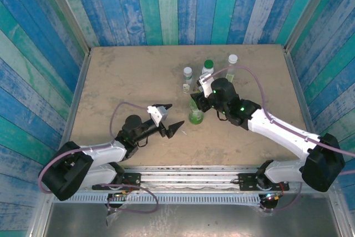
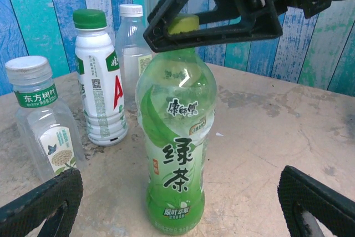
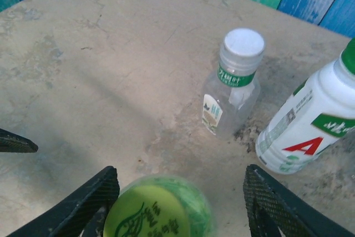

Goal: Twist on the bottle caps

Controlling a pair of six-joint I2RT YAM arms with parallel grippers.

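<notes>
A translucent green bottle (image 2: 176,154) stands upright mid-table with its yellow-green cap (image 2: 183,24) on top. My right gripper (image 3: 180,201) hangs over that cap (image 3: 152,215), open: the left finger (image 3: 83,203) is close beside it and the right finger (image 3: 277,203) stands well off. From the near left, my left gripper (image 1: 173,116) faces the green bottle (image 1: 195,116), wide open with nothing in it. Behind stand a short clear bottle (image 3: 230,95) with a white cap (image 3: 242,43), a white bottle (image 2: 100,92) with a dark green cap (image 2: 90,19), and a tall clear bottle (image 2: 133,43) with a white cap.
The three capped bottles cluster at the back centre of the table (image 1: 127,76), just behind the right gripper (image 1: 197,99). Blue and green plank walls (image 1: 166,4) close the table on three sides. Bare tabletop lies to the left and right front.
</notes>
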